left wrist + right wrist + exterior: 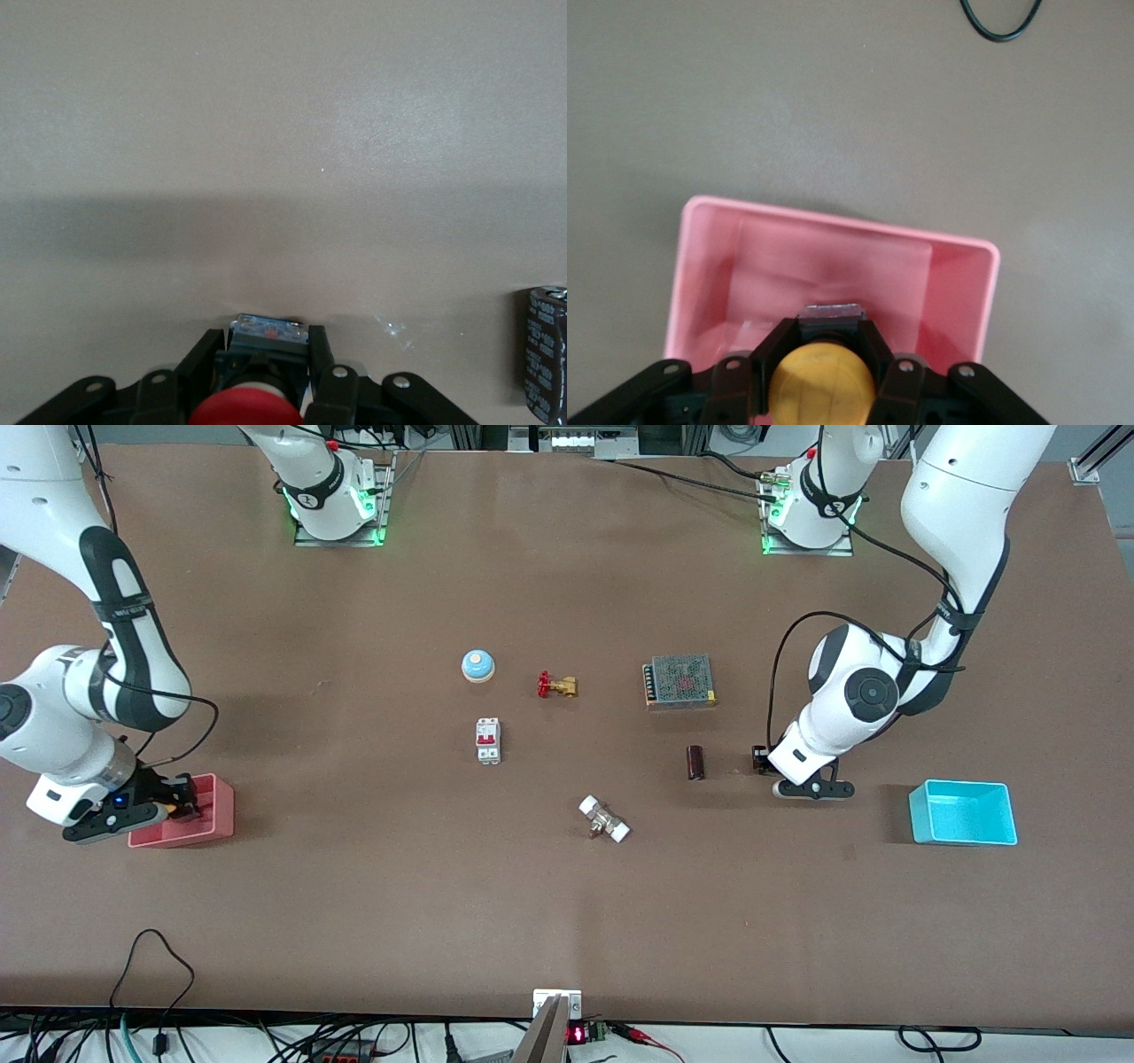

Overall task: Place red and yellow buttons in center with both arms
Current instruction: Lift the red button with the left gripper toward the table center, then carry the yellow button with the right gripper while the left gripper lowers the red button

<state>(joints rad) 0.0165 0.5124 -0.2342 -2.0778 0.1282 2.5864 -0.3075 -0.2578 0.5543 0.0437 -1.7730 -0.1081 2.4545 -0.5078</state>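
Front: right gripper (182, 802) sits in the pink bin (217, 824); left gripper (762, 760) is down on the table beside a capacitor (695, 763).
Left wrist: I see jaws clamped on the red button (245, 409), by its black body.
Right wrist: jaws clamped on the yellow button (822, 379) over the bin. Both probably light, rigid; caps look slick, so I keep to the bodies.

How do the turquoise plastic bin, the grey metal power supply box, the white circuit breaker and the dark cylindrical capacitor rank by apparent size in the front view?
Largest to smallest:
1. turquoise plastic bin
2. grey metal power supply box
3. white circuit breaker
4. dark cylindrical capacitor
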